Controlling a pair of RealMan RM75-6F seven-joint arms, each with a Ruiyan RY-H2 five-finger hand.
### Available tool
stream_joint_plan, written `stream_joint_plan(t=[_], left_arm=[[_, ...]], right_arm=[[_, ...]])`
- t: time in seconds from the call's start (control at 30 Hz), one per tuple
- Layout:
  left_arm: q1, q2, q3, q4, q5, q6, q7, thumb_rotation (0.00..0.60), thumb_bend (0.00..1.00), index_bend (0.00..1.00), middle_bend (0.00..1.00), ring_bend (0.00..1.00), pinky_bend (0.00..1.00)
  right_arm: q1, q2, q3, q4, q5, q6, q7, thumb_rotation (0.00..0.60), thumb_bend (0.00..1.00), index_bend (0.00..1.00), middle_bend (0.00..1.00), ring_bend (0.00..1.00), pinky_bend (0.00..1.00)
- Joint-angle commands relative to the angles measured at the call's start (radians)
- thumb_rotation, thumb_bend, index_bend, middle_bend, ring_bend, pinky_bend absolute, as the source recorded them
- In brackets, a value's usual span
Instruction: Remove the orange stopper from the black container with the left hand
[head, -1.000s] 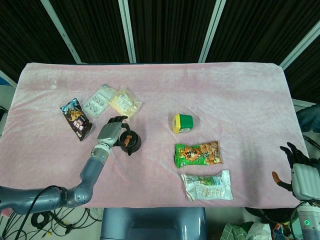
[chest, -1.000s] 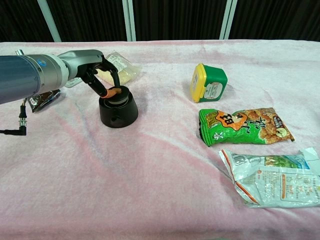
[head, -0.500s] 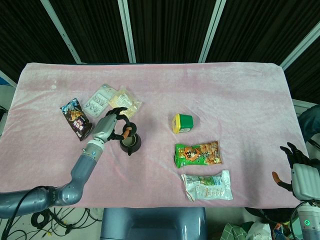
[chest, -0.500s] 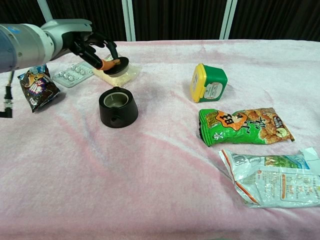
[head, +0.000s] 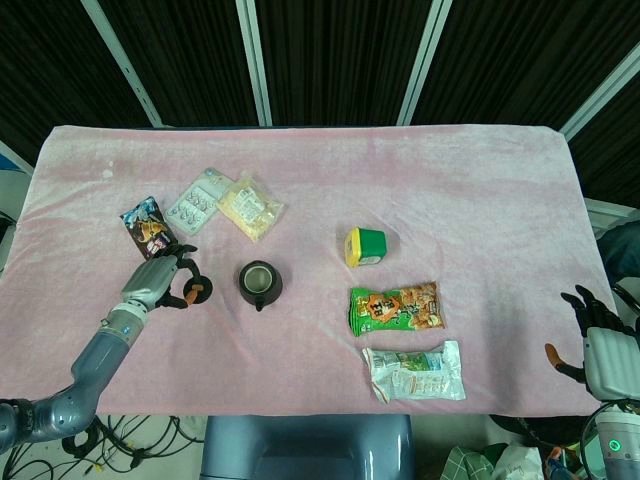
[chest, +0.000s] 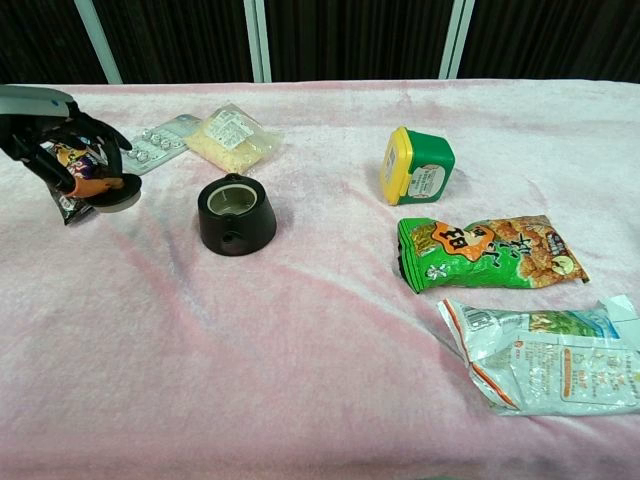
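Observation:
The black container (head: 259, 284) (chest: 236, 215) stands uncapped on the pink cloth, its round mouth showing. My left hand (head: 155, 283) (chest: 55, 150) is well to its left, above the cloth, and pinches the orange stopper (head: 196, 293) (chest: 103, 187) with its dark disc underneath. A gap of bare cloth lies between stopper and container. My right hand (head: 600, 340) hangs off the table's right edge with its fingers spread and nothing in it; the chest view does not show it.
A dark snack bag (head: 151, 234) lies just behind my left hand. A blister pack (head: 198, 200) and a yellow packet (head: 249, 206) lie further back. A green-and-yellow tub (head: 367, 246), a green snack bag (head: 396, 307) and a white pouch (head: 414, 370) sit right of the container.
My left hand lifted the stopper out of the container, then carried it left and toward the front, away from the container. The right hand has not moved.

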Motion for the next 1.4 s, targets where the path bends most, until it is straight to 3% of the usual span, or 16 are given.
stream_joint_plan(t=[0.03, 0.53, 0.83, 1.17, 1.27, 1.4], left_arm=[[0.041, -0.023, 0.021, 0.032, 0.074, -0.021, -0.067, 0.600, 0.48, 0.55, 0.12, 0.00, 0.00], [0.088, -0.111, 0.099, 0.157, 0.334, -0.056, -0.149, 0.600, 0.43, 0.50, 0.12, 0.00, 0.00], [0.090, -0.146, 0.122, 0.213, 0.391, -0.070, -0.166, 0.600, 0.41, 0.45, 0.12, 0.00, 0.00], [0.088, -0.122, 0.126, 0.211, 0.454, -0.082, -0.206, 0.600, 0.32, 0.14, 0.08, 0.00, 0.00], [0.090, -0.106, 0.117, 0.192, 0.469, -0.070, -0.222, 0.600, 0.31, 0.11, 0.07, 0.00, 0.00], [0.107, -0.062, 0.085, 0.137, 0.507, -0.005, -0.258, 0.600, 0.31, 0.14, 0.07, 0.00, 0.00]], right_arm=[[0.001, 0.000, 0.000, 0.000, 0.002, -0.002, -0.001, 0.600, 0.20, 0.18, 0.07, 0.14, 0.19], [0.000, 0.008, 0.001, -0.006, 0.010, -0.010, 0.010, 0.600, 0.20, 0.18, 0.07, 0.14, 0.19], [0.001, 0.012, 0.002, -0.009, 0.016, -0.014, 0.014, 0.600, 0.20, 0.18, 0.07, 0.14, 0.19], [0.002, 0.016, 0.001, -0.009, 0.010, -0.017, 0.021, 0.600, 0.20, 0.18, 0.07, 0.14, 0.19], [0.002, 0.016, 0.002, -0.009, 0.009, -0.016, 0.023, 0.600, 0.20, 0.18, 0.07, 0.14, 0.19], [0.001, 0.016, 0.002, -0.008, 0.010, -0.014, 0.026, 0.600, 0.20, 0.18, 0.07, 0.14, 0.19]])
